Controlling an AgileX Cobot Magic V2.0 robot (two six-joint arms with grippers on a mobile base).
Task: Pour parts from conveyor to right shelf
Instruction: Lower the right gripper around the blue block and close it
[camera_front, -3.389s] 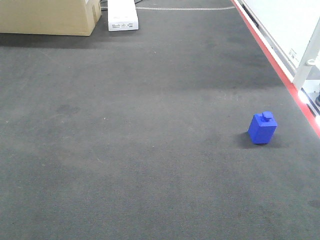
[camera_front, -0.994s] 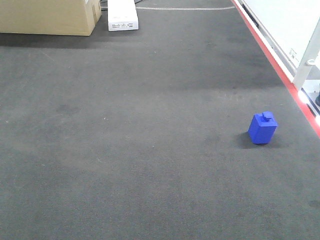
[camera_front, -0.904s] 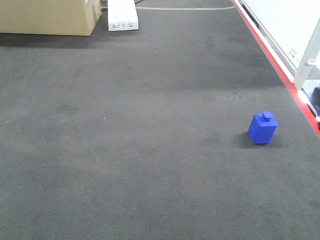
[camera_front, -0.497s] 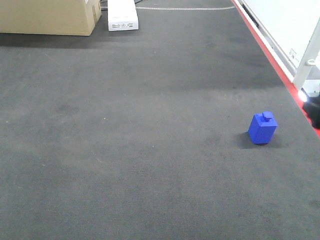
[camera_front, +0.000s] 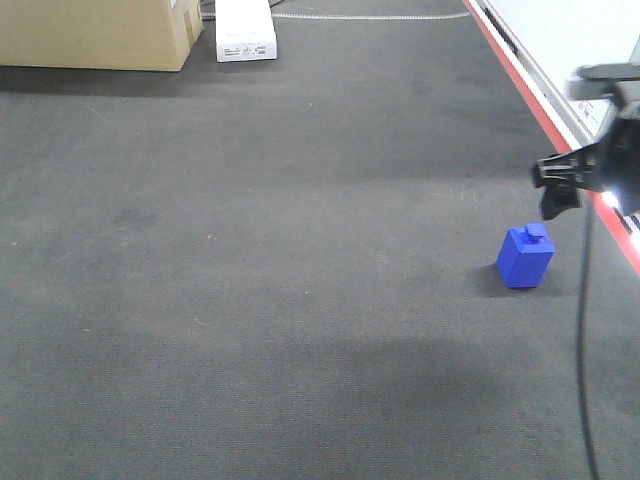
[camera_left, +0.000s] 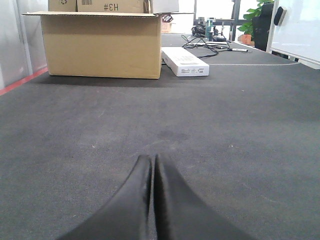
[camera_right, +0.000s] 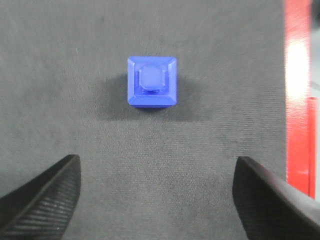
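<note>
Grey conveyor (camera_front: 250, 300), blue block (camera_front: 526, 257), right gripper (camera_right: 155, 200) spread

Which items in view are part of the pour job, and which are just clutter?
Job:
- blue block, upright on the conveyor belt
- right gripper, open above the block

Lying about:
- cardboard box
- white flat box beside it
- potted plant in the background
- left gripper, shut, low over bare belt
</note>
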